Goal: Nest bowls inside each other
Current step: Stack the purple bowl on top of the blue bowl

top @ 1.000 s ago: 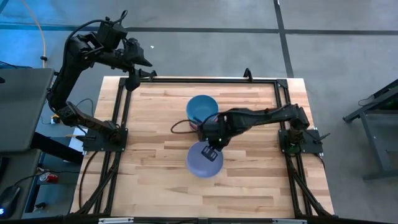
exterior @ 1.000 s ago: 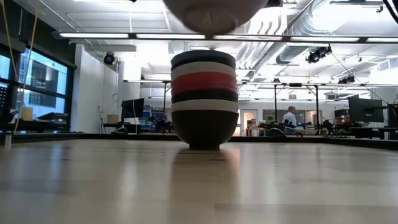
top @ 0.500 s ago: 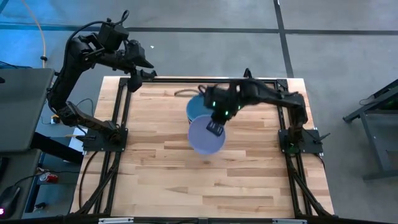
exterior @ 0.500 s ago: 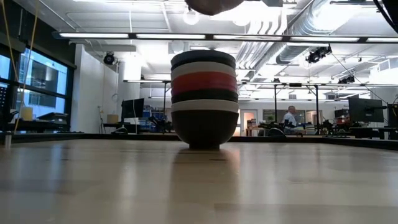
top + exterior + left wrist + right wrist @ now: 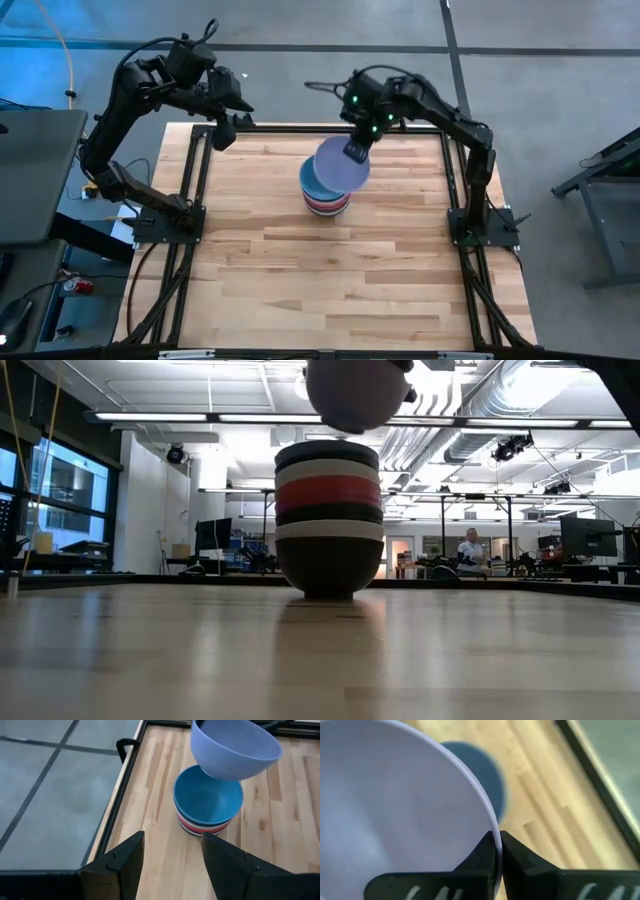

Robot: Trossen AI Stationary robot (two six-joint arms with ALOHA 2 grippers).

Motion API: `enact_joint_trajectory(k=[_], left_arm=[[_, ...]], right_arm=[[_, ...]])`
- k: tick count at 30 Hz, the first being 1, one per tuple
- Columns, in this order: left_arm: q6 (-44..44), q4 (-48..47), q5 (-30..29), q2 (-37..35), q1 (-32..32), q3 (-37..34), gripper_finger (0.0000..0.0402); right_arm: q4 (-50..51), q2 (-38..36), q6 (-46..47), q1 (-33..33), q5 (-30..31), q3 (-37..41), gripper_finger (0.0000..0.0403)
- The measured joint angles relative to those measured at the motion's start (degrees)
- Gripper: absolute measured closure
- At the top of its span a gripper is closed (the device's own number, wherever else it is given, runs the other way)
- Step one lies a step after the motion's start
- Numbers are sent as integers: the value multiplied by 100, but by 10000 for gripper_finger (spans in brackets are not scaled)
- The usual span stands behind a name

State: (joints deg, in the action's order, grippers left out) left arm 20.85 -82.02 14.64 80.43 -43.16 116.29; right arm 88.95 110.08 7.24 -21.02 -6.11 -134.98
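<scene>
While right hand point(image 5: 497, 851) pinches lavender bowl point(image 5: 342, 163) above stack point(image 5: 326, 197), left hand point(image 5: 172, 857) open, off-table.

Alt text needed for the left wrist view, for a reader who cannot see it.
A lavender bowl hangs tilted in the air just above a stack of nested bowls topped by a blue bowl on a wooden table. The left gripper is open in the foreground, holding nothing.
</scene>
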Motion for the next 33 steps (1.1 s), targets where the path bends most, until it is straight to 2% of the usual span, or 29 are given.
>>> enact_joint_trajectory(k=[6, 12, 17, 25, 28, 33], left_arm=[[-29, 14, -57, 217, 27, 0, 218], [68, 152, 97, 528, 76, -2, 217], [488, 304, 1038, 701, 90, -4, 217], [1396, 377, 2711, 538, 128, -4, 217], [1668, 281, 3108, 388, 119, -4, 217], [1867, 48, 3430, 78, 70, -4, 217]], right_arm=[[-268, 7, -372, -433, -150, 2, 403], [-485, 69, -607, -581, -414, 2, 403], [-470, 262, -685, -584, -571, 4, 403], [-567, 374, -791, -425, -613, 4, 403], [-728, 372, -795, -360, -620, 4, 403], [-733, 419, -774, -321, -617, 4, 403]])
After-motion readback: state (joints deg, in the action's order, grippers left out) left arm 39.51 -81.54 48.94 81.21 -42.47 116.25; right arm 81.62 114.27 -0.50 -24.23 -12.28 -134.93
